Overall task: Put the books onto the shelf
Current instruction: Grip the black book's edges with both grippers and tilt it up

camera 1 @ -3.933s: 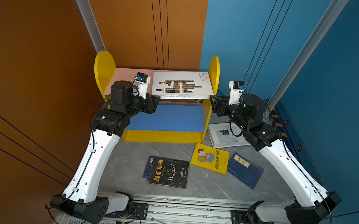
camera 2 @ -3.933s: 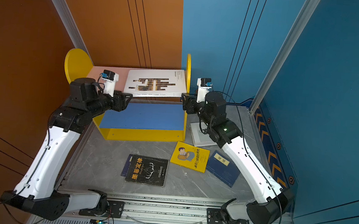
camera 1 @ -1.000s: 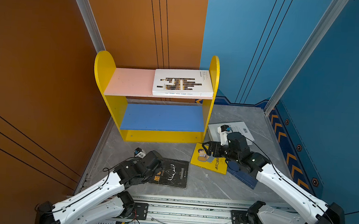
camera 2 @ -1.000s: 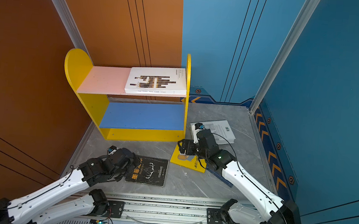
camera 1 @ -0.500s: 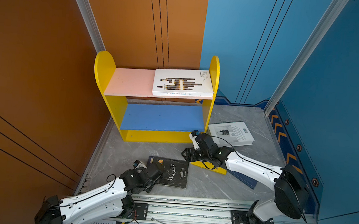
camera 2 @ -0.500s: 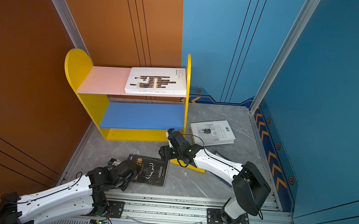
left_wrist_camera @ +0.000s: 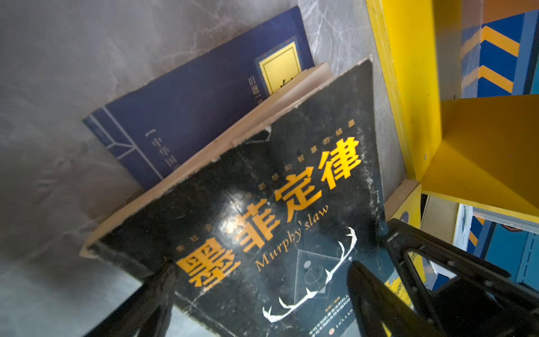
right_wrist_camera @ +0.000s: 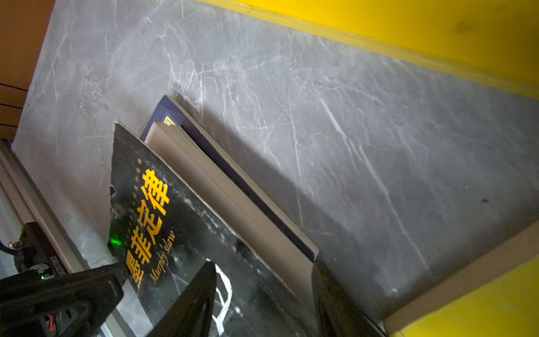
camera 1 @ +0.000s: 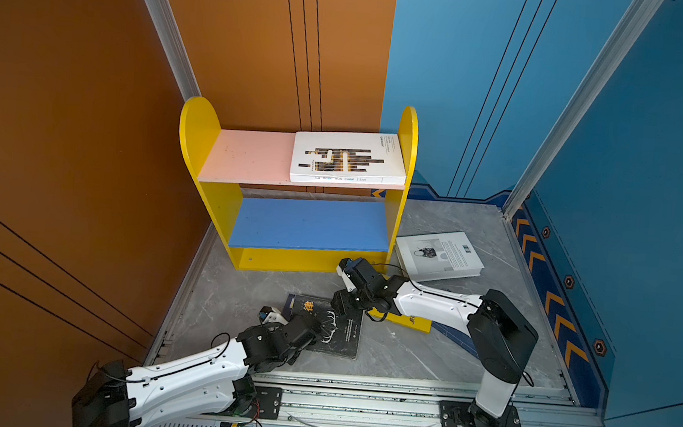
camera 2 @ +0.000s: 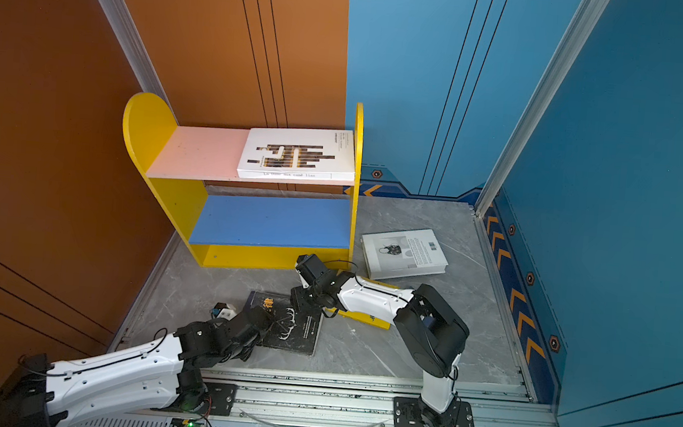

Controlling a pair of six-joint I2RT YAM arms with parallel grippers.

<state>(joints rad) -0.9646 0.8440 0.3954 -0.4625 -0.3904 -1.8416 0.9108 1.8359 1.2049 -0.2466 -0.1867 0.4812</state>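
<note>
Shift in both top views: right gripper (camera 1: 343, 306) is moved from yellow book (camera 1: 410, 323) onto black book (camera 1: 338, 337), opposite left gripper (camera 1: 316, 325). Left wrist: jaws are spread wide astride it. Right wrist: jaws are narrowed on its edge, grip unconfirmed; pickup is judged begun.
</note>
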